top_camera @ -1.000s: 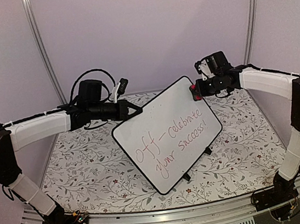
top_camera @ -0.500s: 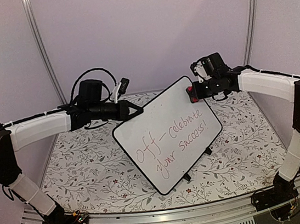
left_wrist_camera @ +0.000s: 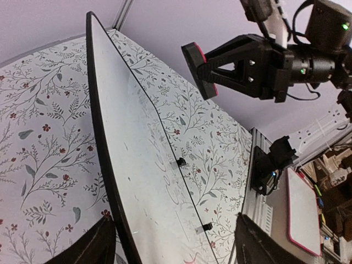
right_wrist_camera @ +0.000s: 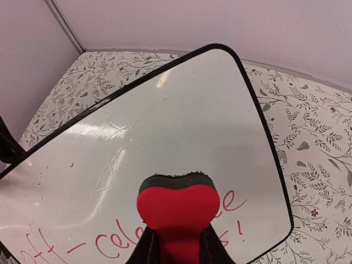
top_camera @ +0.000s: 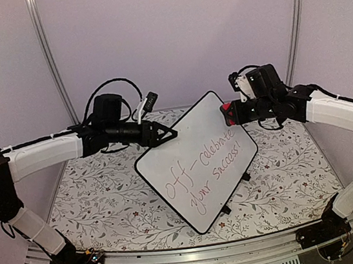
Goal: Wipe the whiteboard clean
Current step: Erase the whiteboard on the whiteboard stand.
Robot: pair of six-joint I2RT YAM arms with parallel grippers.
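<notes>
Whiteboard (top_camera: pixel 196 158): tilting steeply up over mid-table, lying diamond-wise in top view, black feet (top_camera: pixel 244 176) pointing near-right; contact with the surface not readable.
Writing (top_camera: pixel 202 166): showing in red across the lower half, "Off—celebrate your success!", fully legible.
Left gripper (top_camera: pixel 171 133): straddling the board's upper-left edge; fingers (left_wrist_camera: pixel 91 247) sitting apart, rim running just beside one; clamping or not, cannot tell.
Right gripper (top_camera: pixel 231 113): pinching a red heart-shaped eraser (right_wrist_camera: pixel 177 212), closed snug on it.
Eraser position: hovering near the board's far-right corner, facing the white surface, gap showing between them in left wrist view.
Table (top_camera: pixel 94 195): wearing a floral-print cover.
</notes>
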